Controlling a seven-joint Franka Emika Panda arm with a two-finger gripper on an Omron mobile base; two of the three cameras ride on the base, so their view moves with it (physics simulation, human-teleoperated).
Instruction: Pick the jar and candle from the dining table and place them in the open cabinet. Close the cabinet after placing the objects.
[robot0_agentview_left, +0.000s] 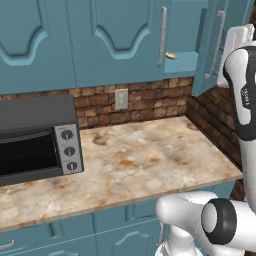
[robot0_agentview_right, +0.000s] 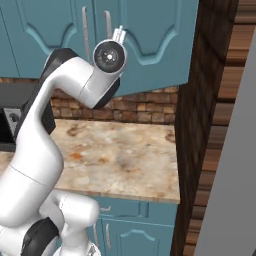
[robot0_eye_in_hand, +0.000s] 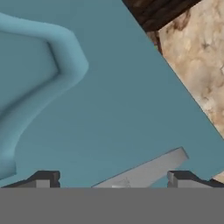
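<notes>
Closing step, looks like: end effector (robot0_eye_in_hand: 113, 181) spread wide, nothing held, up against the cabinet (robot0_agentview_left: 120, 40) door by its silver handle (robot0_eye_in_hand: 144, 171). Candle (robot0_agentview_left: 171, 56) probably on the shelf. Push flat, steadily.

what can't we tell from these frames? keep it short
- Cabinet interior: left base view shows just a sliver between the doors, with a small brass thing on the shelf, too small to identify.
- Jar: no sign of it; the door and arm hide most of the shelf.
- Claw: hand view shows the fingertips apart astride the silver handle; contact is cut off by the bottom edge.
</notes>
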